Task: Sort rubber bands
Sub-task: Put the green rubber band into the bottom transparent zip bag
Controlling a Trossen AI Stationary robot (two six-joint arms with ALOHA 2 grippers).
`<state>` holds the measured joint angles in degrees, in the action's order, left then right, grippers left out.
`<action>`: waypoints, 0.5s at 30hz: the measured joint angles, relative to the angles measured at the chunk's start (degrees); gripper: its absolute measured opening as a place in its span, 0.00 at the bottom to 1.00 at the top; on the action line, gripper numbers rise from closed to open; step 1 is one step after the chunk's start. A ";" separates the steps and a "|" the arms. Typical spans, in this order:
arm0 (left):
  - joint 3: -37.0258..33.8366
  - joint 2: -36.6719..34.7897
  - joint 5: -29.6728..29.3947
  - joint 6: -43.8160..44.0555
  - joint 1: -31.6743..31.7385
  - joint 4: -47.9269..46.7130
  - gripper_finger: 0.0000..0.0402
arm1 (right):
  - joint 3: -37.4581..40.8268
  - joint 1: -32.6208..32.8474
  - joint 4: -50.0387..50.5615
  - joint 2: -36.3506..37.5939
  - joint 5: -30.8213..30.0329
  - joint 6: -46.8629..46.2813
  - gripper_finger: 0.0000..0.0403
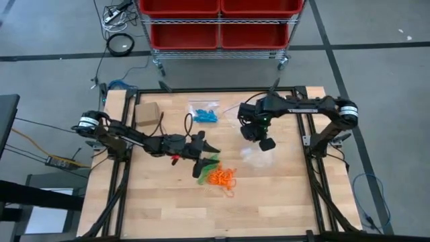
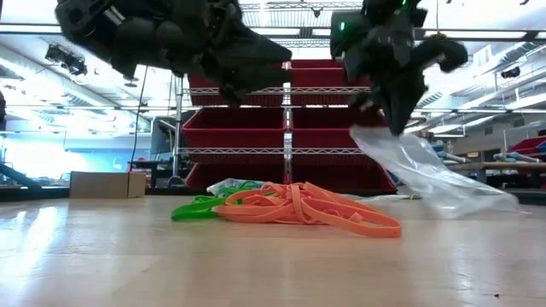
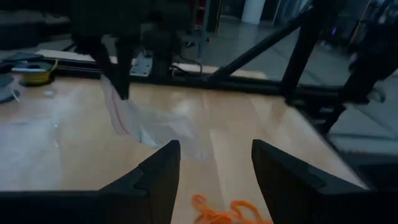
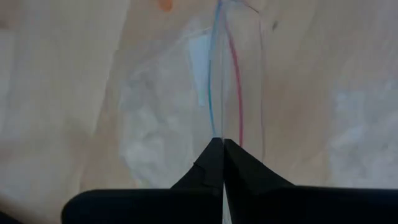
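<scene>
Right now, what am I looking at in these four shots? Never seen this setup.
Two robot arms at a wooden table. One camera looks straight down, one sits at table height, and one rides on each wrist. On the table: a pile of orange rubber bands with green rubber bands beside it, blue rubber bands farther back, and a cardboard box. The right gripper is shut on the edge of a clear plastic bag, lifting it off the table. The left gripper is open above the orange pile, holding nothing. Red bins stand on a rack behind.
</scene>
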<state>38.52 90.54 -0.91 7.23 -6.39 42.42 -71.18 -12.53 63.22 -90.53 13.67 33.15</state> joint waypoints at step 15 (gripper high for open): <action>16.01 -0.04 -13.58 -7.50 2.71 -28.32 0.66 | -9.17 5.99 1.83 3.73 -8.27 -6.46 0.00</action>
<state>54.53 90.50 -14.49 -0.28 -3.68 14.10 -80.35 -6.54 65.05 -86.80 5.40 26.69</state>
